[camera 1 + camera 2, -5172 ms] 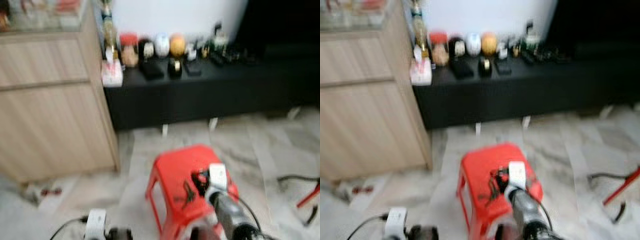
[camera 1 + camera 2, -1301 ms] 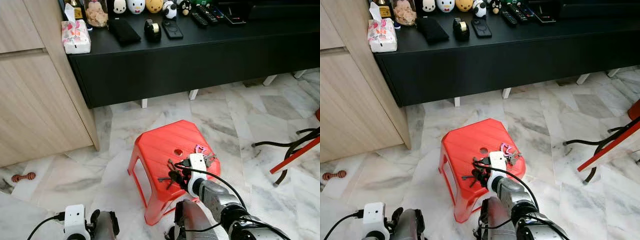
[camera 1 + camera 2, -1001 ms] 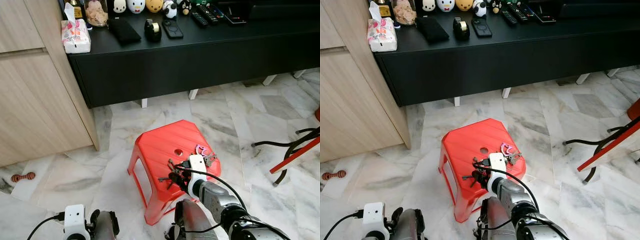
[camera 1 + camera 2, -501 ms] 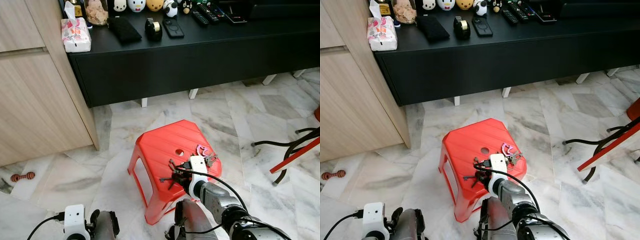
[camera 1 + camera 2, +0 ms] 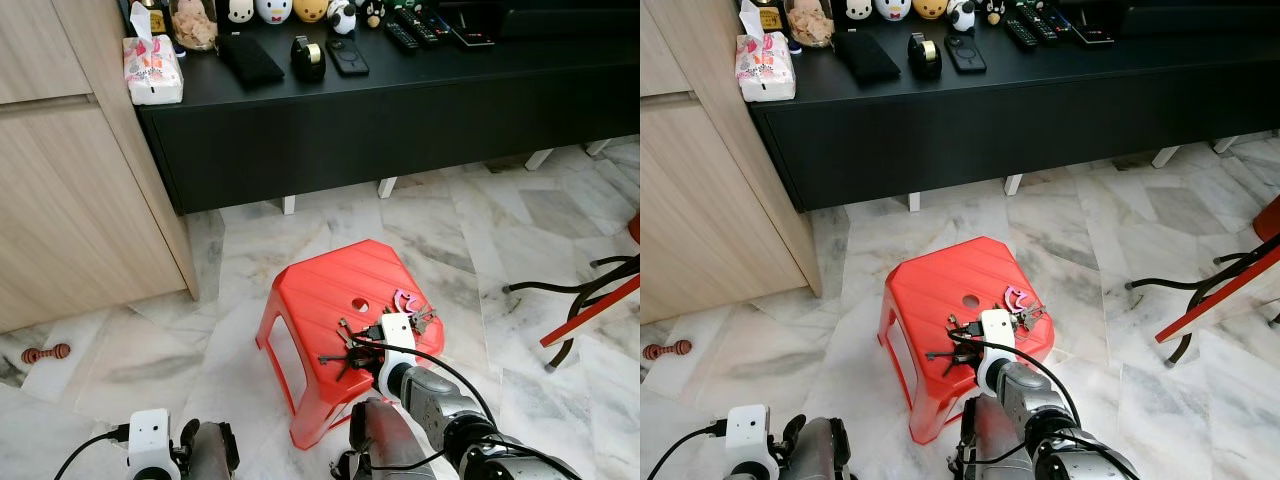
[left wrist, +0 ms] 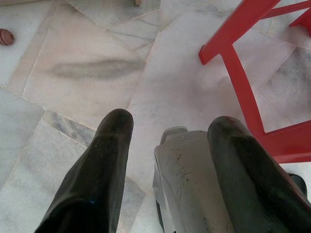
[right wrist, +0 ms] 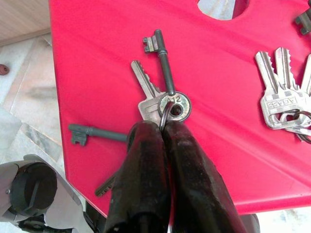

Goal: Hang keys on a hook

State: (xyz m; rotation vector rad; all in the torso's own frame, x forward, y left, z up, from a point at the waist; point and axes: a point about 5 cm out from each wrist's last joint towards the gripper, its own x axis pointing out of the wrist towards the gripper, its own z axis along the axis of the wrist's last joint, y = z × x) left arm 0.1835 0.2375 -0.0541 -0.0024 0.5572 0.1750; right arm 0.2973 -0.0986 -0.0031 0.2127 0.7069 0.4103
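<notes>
Red stool, right tool clamped on key bunch, left tool open

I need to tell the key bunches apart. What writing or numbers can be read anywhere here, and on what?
"12": on the round tag of the key bunch pinched in the right tool.
Stamped lettering on a silver key of the other bunch: looks like "AGAES".
Tissue pack print: too small to read.

Before me a red stool stands on marble floor; behind it, a black cabinet bears a tissue pack.
</notes>
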